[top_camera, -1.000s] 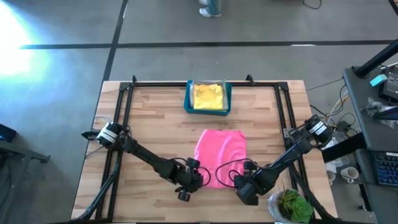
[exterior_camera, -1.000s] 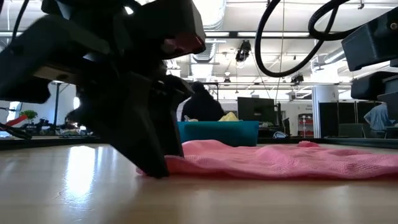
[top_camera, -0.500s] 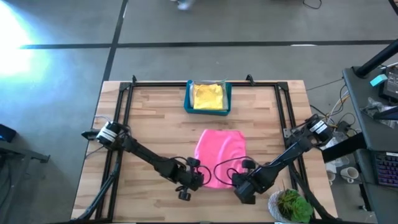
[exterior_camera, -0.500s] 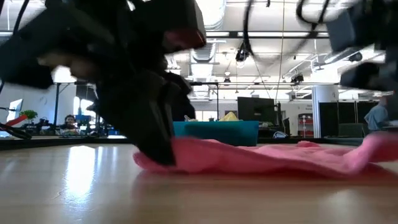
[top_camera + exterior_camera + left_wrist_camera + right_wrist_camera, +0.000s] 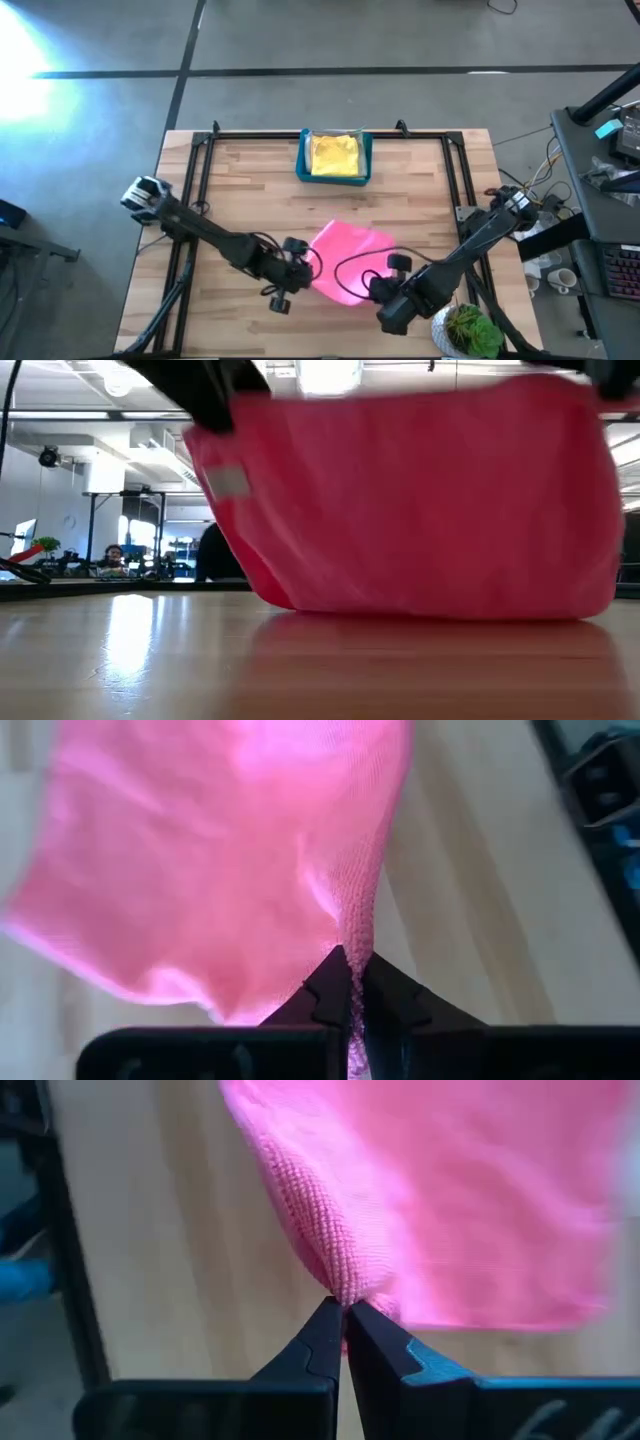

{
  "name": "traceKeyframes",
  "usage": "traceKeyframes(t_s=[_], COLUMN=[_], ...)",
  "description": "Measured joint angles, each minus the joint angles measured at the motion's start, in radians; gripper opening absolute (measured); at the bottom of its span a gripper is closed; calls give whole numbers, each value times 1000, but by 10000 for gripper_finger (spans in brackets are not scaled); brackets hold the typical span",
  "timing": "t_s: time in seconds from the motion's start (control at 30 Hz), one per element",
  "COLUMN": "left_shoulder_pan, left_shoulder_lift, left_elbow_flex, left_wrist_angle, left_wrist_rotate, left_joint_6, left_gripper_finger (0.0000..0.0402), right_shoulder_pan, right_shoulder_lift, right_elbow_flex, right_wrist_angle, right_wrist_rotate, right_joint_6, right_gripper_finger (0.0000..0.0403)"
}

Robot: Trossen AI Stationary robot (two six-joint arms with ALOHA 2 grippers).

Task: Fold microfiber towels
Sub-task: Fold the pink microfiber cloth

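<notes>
A pink microfiber towel (image 5: 350,258) is raised by its near edge at the table's near middle. In the low view it hangs as a broad sheet (image 5: 410,500), its lower part (image 5: 420,610) resting on the wood. My left gripper (image 5: 310,270) is shut on its near left corner and my right gripper (image 5: 376,288) on its near right corner. A yellow towel (image 5: 335,153) lies in a blue bin (image 5: 367,160) at the far middle. My left gripper pinches the towel's near left corner (image 5: 352,935) between its two fingertips; the cloth bunches into a ridge there. That corner is lifted off the table and the towel hangs away from it. My right gripper pinches the towel's near right corner (image 5: 340,1285) between its two fingertips, on a bunched hemmed edge. This corner is raised too, and the sheet spreads between the two holds.
A potted green plant (image 5: 468,331) stands at the table's near right corner, close to my right arm. Black rails (image 5: 200,180) run along the table's left and right sides. Bare wood lies between the towel and the bin. A person (image 5: 112,556) sits far off in the room.
Both grippers have shut on the pink towel's near corners and risen with them. The left gripper has gone mostly upward. The towel's near edge is lifted into a hanging sheet; its far part stays on the table.
</notes>
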Motion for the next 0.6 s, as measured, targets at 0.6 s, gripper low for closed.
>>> traceKeyframes(t_s=[0.6], left_shoulder_pan=[8], left_shoulder_lift=[-359], left_elbow_flex=[-2], left_wrist_angle=[-131], left_wrist_rotate=[-52], left_joint_6=[-4], left_gripper_finger=[0], right_shoulder_pan=[-11], right_shoulder_lift=[-1], right_elbow_flex=[429], right_wrist_angle=[-350], right_wrist_rotate=[498], right_joint_6=[162], right_gripper_finger=[9])
